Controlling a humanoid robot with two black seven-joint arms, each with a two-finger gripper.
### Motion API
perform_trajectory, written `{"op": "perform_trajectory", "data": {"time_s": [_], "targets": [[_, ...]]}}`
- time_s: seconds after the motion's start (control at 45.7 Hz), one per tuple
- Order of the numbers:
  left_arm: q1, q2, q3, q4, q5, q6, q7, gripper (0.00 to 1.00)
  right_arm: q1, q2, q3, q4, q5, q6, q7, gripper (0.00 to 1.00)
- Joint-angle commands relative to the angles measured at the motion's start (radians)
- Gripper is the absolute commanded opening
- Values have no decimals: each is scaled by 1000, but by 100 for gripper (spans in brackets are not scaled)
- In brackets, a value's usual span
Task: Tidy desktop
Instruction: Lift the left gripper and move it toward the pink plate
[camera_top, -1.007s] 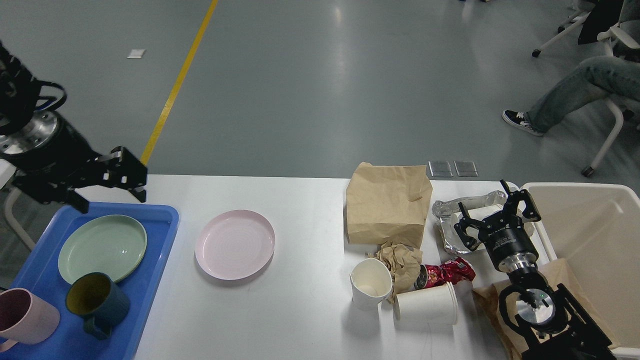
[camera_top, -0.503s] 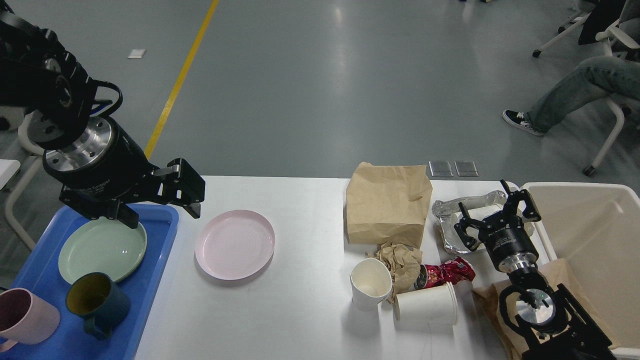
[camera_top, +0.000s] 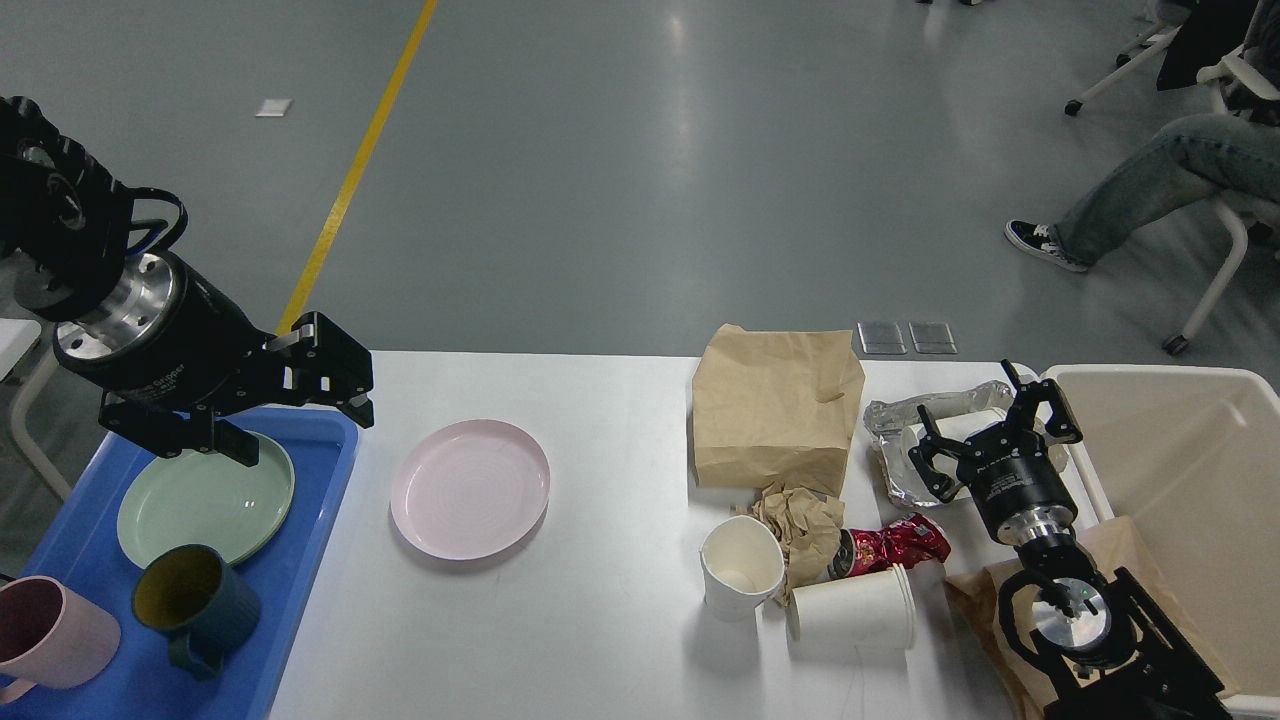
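The white desktop (camera_top: 610, 440) carries a pink plate (camera_top: 470, 488), a brown paper bag (camera_top: 775, 410), crumpled brown paper (camera_top: 800, 520), an upright white paper cup (camera_top: 740, 568), a paper cup on its side (camera_top: 855, 606), a red wrapper (camera_top: 895, 545) and a foil container (camera_top: 900, 440). My left gripper (camera_top: 295, 420) is open and empty, above the right edge of the blue tray (camera_top: 310, 530), left of the pink plate. My right gripper (camera_top: 990, 432) is open and empty, over the foil container.
The blue tray holds a green plate (camera_top: 205, 495), a dark blue mug (camera_top: 195, 600) and a pink mug (camera_top: 50, 632). A cream bin (camera_top: 1190, 470) stands at the right end, with brown paper (camera_top: 975, 600) beside it. A seated person (camera_top: 1160, 170) is at the back right.
My left gripper swung right toward the pink plate, then drew back left over the tray's edge. The right arm and the objects on the desktop have not moved.
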Motion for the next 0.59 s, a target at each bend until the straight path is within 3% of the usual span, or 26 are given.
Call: {"op": "perform_trajectory", "data": {"time_s": [0.0, 0.153, 0.241, 0.328, 0.482, 0.569], "targets": [[161, 0, 8, 64, -193, 5, 5, 91, 0, 0, 0, 2, 0, 1, 0, 100], [310, -6, -19, 90, -362, 105, 14, 89, 0, 0, 0, 0, 2, -1, 0, 100], [422, -9, -84, 130, -462, 223, 62, 88, 0, 0, 0, 0, 0, 1, 0, 100], [548, -12, -177, 202, -514, 358, 120, 88, 0, 0, 0, 2, 0, 1, 0, 100], [756, 2, -383, 327, -520, 567, 131, 88, 0, 0, 0, 2, 2, 1, 0, 100], [870, 6, -492, 398, -508, 639, 140, 89, 0, 0, 0, 0, 0, -1, 0, 100]]}}
